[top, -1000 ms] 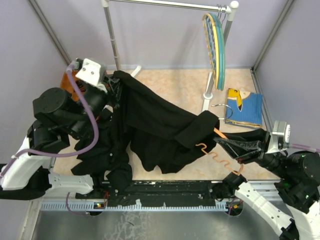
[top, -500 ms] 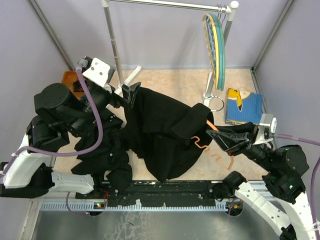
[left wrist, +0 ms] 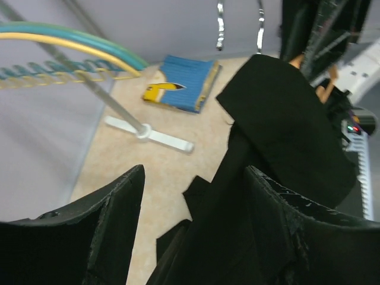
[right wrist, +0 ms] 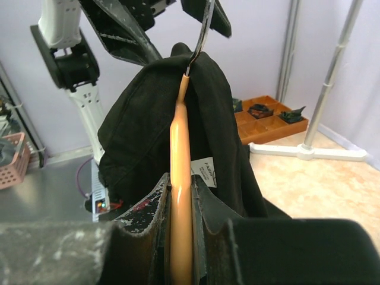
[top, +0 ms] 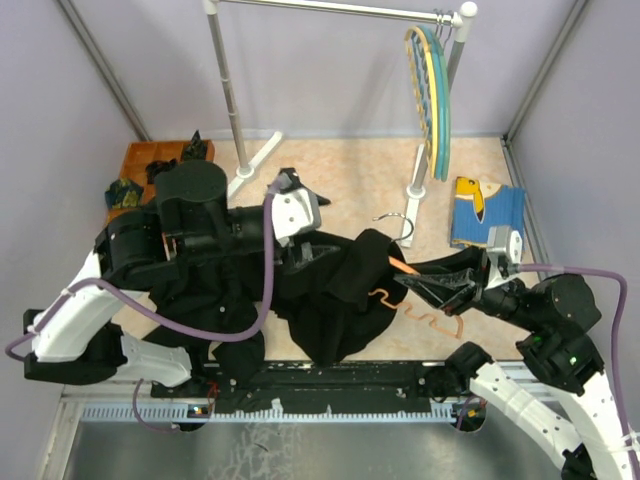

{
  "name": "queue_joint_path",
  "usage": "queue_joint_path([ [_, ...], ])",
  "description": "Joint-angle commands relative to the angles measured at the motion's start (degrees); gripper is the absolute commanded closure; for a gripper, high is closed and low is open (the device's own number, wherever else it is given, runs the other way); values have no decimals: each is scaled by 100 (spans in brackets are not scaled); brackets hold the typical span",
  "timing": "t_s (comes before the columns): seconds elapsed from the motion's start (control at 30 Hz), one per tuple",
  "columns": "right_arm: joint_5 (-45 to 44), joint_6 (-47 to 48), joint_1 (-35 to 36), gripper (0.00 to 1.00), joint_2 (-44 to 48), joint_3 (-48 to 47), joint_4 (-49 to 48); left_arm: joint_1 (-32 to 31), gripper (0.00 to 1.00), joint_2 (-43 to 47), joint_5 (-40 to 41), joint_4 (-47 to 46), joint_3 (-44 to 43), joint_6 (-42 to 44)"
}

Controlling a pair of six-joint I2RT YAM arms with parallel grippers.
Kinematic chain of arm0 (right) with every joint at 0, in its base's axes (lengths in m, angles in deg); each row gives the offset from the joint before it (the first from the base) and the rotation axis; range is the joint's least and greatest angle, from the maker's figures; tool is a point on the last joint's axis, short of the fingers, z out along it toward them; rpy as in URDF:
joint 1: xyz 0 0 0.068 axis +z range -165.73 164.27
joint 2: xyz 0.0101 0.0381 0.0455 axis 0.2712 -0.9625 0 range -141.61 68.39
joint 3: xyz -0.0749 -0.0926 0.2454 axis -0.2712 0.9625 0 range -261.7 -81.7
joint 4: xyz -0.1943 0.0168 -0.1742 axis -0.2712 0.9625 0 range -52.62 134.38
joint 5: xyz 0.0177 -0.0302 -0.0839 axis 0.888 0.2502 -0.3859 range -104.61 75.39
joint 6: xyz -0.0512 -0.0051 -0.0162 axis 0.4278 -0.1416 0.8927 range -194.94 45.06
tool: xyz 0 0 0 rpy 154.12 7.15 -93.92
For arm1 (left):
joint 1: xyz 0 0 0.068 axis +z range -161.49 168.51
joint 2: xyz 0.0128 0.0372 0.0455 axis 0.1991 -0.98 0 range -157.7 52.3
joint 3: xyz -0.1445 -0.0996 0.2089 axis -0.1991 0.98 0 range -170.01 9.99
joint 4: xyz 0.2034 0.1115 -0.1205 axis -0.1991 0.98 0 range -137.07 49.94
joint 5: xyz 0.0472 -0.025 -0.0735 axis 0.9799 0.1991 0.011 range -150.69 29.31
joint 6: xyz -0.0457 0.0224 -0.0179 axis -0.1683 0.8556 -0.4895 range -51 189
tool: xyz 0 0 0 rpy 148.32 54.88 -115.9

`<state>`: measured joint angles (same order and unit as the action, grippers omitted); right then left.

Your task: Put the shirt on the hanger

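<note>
Right pincer (right wrist: 181,193): closed on the hanger (right wrist: 180,148), one finger pressed to each side of its thin orange bar, which the wrist view shows edge-on.
Hanger: reaches from the right pincer towards the middle of the desk (top: 350,170). Its metal hook (top: 393,220) is at the far end, and one wavy arm runs bare under the right pincer.
Shirt (top: 330,290): draped over the far part of the hanger just under the hook, with black cloth falling on both sides of the bar. A white label (right wrist: 205,170) sits right beside the bar, close to the right pincer's fingertips. The bulk lies bunched between the two pincers.
Left pincer (left wrist: 195,172): fingers spread, not clamped. A fold of the shirt runs between them against one finger, and bare desk shows between the cloth and the other.
Surroundings: a blue-and-yellow garment (top: 490,215) lies well apart at the right wall. Teal and yellow hangers (top: 430,90) hang on the rack (top: 225,80).
</note>
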<state>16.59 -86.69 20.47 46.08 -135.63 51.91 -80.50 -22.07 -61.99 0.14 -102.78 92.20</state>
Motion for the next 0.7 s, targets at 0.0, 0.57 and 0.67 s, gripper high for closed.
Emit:
queue_joint_path([
  [0.0,489,221,-8,100,-76,-487,-92,0,30,-139,-1314,808,-452,109],
  [0.57,1194,1162,-9,100,-512,-1213,1134,-3,60,-544,-2239,1667,-376,-221],
  [0.67,1195,1325,-8,100,-600,-1324,1309,7,82,-537,-2287,1665,-284,-315],
])
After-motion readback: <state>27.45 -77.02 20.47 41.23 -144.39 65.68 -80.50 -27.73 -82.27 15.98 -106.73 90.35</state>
